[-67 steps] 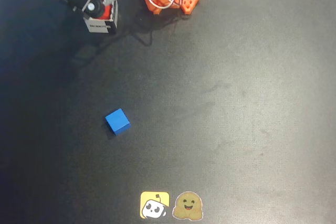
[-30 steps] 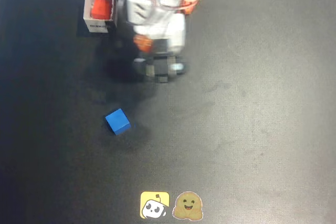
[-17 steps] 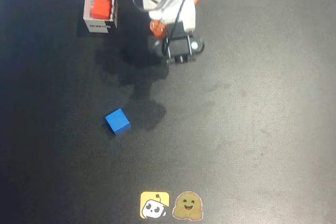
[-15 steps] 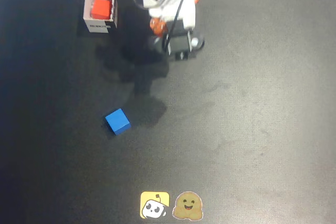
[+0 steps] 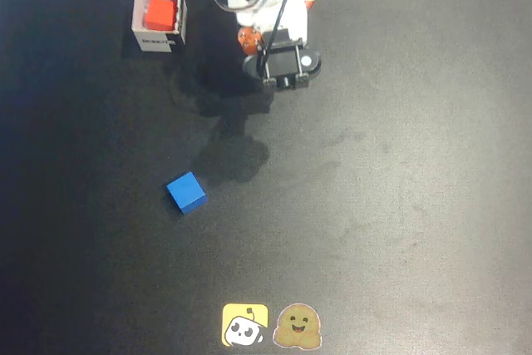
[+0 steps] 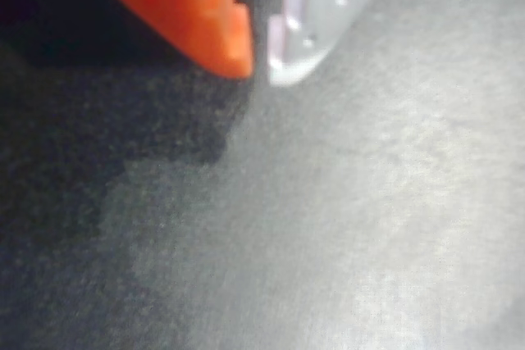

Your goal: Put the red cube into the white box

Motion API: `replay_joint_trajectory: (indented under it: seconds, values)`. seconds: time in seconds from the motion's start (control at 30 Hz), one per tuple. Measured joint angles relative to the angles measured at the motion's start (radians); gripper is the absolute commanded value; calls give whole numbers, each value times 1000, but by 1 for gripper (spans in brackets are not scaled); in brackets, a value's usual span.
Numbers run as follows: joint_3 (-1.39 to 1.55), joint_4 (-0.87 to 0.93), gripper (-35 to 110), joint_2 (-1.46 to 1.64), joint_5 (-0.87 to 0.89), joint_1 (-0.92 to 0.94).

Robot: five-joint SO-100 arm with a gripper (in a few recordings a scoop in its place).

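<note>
1. In the wrist view the gripper has its orange and white fingertips nearly together, with nothing between them.
2. The red cube sits inside the white box, left of the arm in the overhead view.
3. A blue cube lies well apart on the black table.

I'm seeing uneven overhead light on the black mat, brighter on the right — the arm's shadow is falling soft below it. My wrist view is blurring heavily — fingertips out of focus.
</note>
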Motion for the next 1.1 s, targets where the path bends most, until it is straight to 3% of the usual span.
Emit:
replay_joint_trajectory:
  seconds: [1.1]
  values:
    - [77,-38,0,14,-75,78]
